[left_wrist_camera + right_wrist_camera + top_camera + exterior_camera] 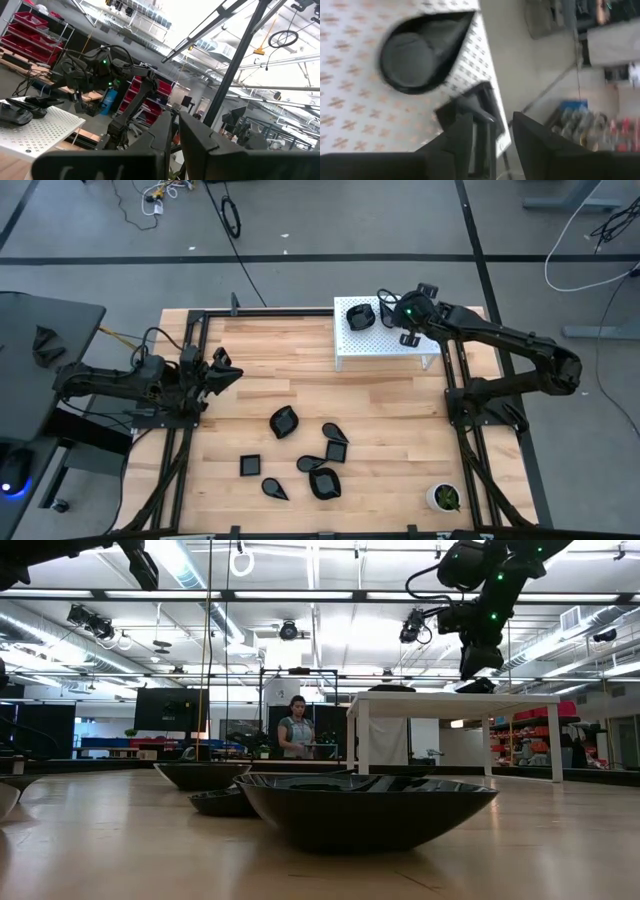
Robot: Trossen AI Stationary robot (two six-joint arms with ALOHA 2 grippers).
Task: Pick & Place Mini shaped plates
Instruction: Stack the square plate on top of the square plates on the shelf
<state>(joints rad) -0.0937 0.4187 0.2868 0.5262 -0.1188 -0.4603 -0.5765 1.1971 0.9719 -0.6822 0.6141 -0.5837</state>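
Note:
Several mini shaped plates [324,482], glossy black, lie flat on the wooden table's near middle; in the low view the closest plate [365,805] fills the foreground. Three more plates [360,315] sit on a white perforated stand [390,340] at the far edge. The right wrist view shows two of them, a teardrop plate [412,55] and a smaller plate [470,107] near the stand's edge. My right gripper [495,142] hovers open just above them [478,665]. My left gripper [232,368] waits shut at the table's left side, raised off the wood [176,135].
A small white cup with green contents [444,498] stands at the table's near right corner. Black frame rails [455,380] run along both sides of the table. Bare wood lies between the stand and the plates. A person [297,730] stands in the room beyond.

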